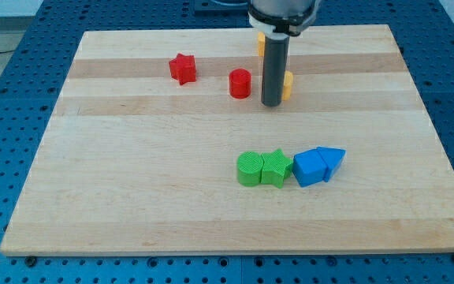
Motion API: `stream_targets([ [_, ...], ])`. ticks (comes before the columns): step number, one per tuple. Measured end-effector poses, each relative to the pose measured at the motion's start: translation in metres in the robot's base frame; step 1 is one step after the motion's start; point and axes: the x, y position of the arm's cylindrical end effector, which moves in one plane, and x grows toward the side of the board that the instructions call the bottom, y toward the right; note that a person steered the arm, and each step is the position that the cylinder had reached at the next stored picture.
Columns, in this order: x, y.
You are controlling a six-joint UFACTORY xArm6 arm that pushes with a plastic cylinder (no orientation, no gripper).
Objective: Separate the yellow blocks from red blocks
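My tip [272,103] rests on the board at the upper middle. A yellow block [288,84] sits just behind it to the right, mostly hidden by the rod, shape unclear. Another yellow block [260,43] shows as a sliver at the view's top, hidden by the rod. A red cylinder [240,83] stands just left of the tip, a small gap apart. A red star [183,69] lies further left.
A green cylinder [249,169] and green star [275,167] touch in a row with two blue blocks [310,166] [332,160] at the lower middle. The wooden board [132,205] lies on a blue perforated table.
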Motion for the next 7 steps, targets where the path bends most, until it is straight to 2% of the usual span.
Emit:
stream_targets([
  [1, 0.017, 0.013],
  [3, -0.03, 0.024],
  [7, -0.082, 0.024],
])
